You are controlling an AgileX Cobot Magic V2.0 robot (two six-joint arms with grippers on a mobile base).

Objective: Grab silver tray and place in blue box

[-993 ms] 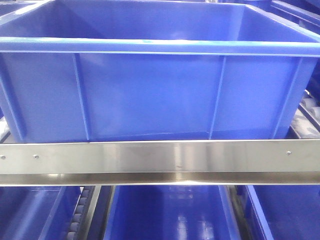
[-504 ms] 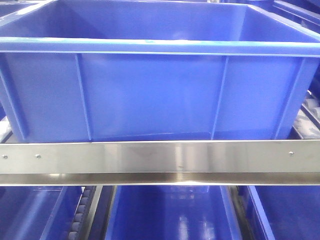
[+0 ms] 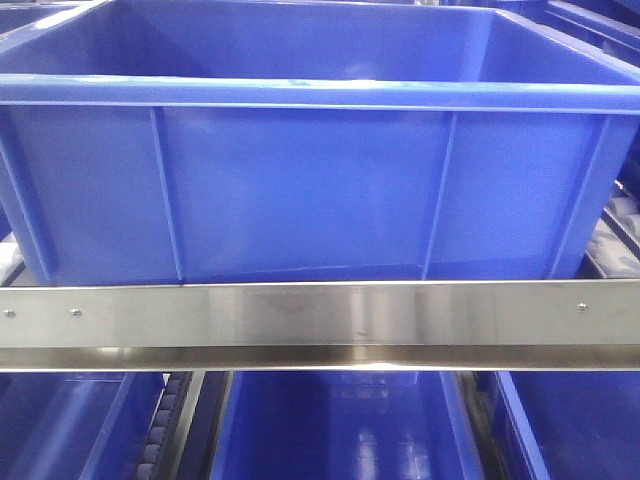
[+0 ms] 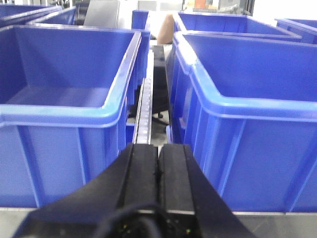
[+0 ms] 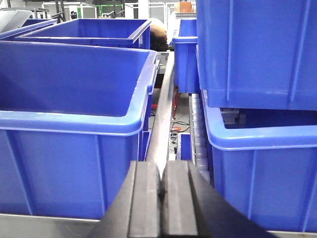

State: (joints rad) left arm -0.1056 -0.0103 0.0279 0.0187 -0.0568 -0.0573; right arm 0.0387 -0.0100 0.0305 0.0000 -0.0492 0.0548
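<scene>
A large blue box (image 3: pixel 300 190) fills the front view, open at the top, and nothing shows inside it. The silver tray is out of view in every frame. My left gripper (image 4: pixel 158 147) is shut with nothing between its fingers. It points along the gap between two blue boxes, one on the left (image 4: pixel 64 114) and one on the right (image 4: pixel 247 124). My right gripper (image 5: pixel 162 166) is also shut and empty, aimed between a blue box on the left (image 5: pixel 74 129) and another on the right (image 5: pixel 257 168).
A stainless steel rail (image 3: pixel 320 315) runs across under the box, with more blue boxes (image 3: pixel 340 430) on the level below. Roller tracks (image 4: pixel 144 109) (image 5: pixel 198 129) lie between the boxes. A stacked blue box (image 5: pixel 257 49) looms at the upper right of the right wrist view.
The box and rail sit a few pixels further right than one second ago. Since half a second ago nothing has visibly moved.
</scene>
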